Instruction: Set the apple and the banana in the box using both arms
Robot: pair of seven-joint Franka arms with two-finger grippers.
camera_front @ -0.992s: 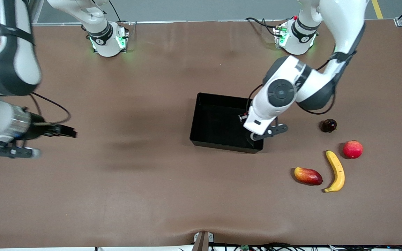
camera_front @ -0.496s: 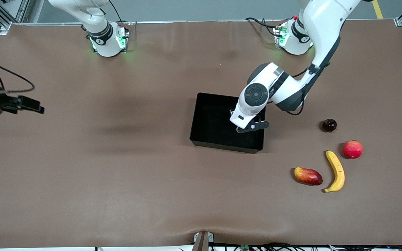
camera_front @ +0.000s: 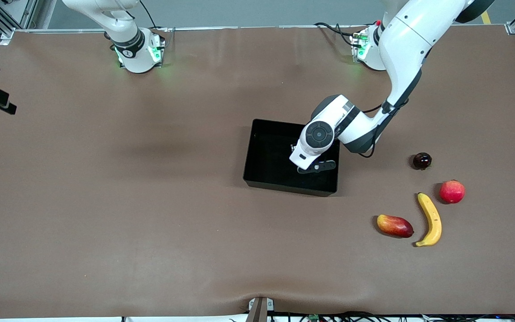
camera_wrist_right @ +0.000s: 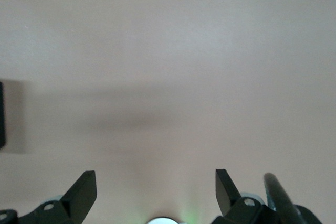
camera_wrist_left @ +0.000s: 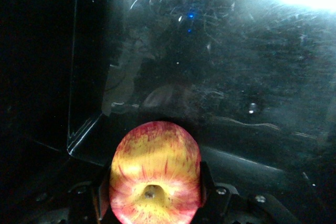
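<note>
Over the box (camera_front: 257, 152), a glossy black tray near the middle of the brown surface (camera_front: 150, 223), the apple (camera_wrist_left: 155, 179) is held by the left gripper (camera_wrist_left: 155, 203), its fingers (camera_wrist_left: 206, 182) closed against the fruit's sides, the dimpled stem end turned to the wrist camera. The banana (camera_front: 430, 219) lies on the surface toward the left arm's end, nearer to the front camera than the box, between a mango-like fruit (camera_front: 394, 225) and a pink-red fruit (camera_front: 452, 191). A dark round fruit (camera_front: 421, 161) sits farther back. The right gripper (camera_wrist_right: 156, 187) hangs over bare surface at its own end, fingers spread wide and holding nothing.
</note>
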